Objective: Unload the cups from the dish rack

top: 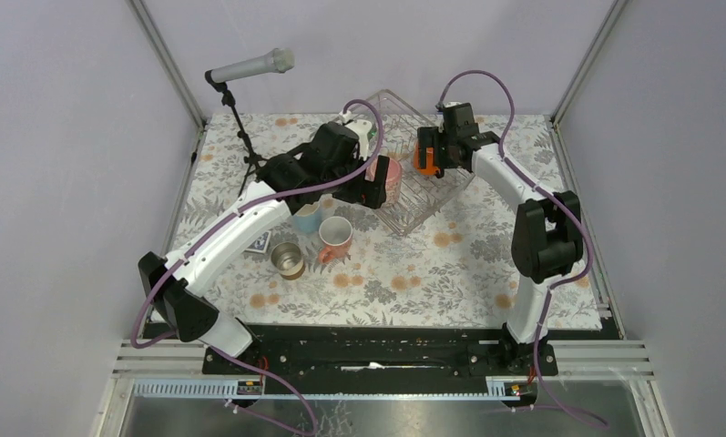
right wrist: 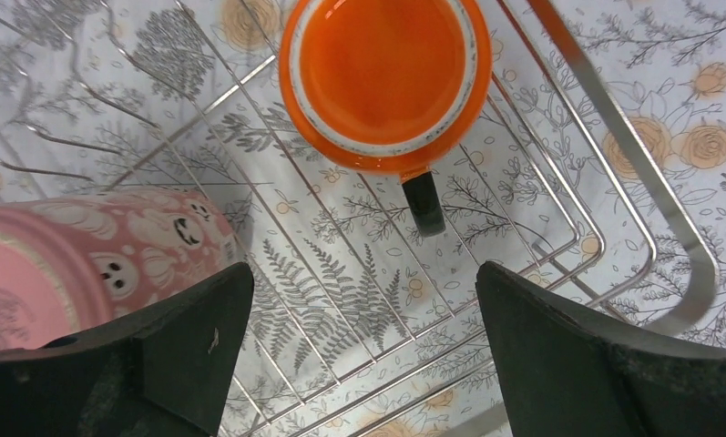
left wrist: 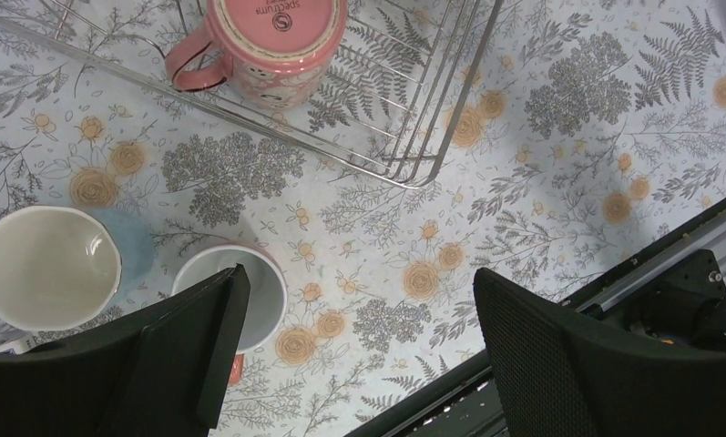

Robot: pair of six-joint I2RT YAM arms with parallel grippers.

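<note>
The wire dish rack (top: 414, 208) stands at the back middle. In it are the bright orange mug (top: 422, 160), upside down, and the dusty-pink mug (top: 393, 171). My right gripper (top: 434, 146) is open above the rack; in its view (right wrist: 363, 328) the orange mug (right wrist: 386, 73) is ahead and the pink mug (right wrist: 95, 264) is at the left. My left gripper (top: 370, 188) is open and empty at the rack's near-left edge (left wrist: 432, 155); its view (left wrist: 359, 319) shows the pink mug (left wrist: 268, 41) upside down. The light blue mug (top: 306, 218), the salmon mug (top: 334, 237) and the steel cup (top: 288, 260) stand on the table.
A microphone (top: 250, 66) on a stand is at the back left. A small dark card (top: 260, 243) lies beside the steel cup. In the left wrist view the light blue mug (left wrist: 49, 264) and the salmon mug (left wrist: 259, 282) stand under the left finger.
</note>
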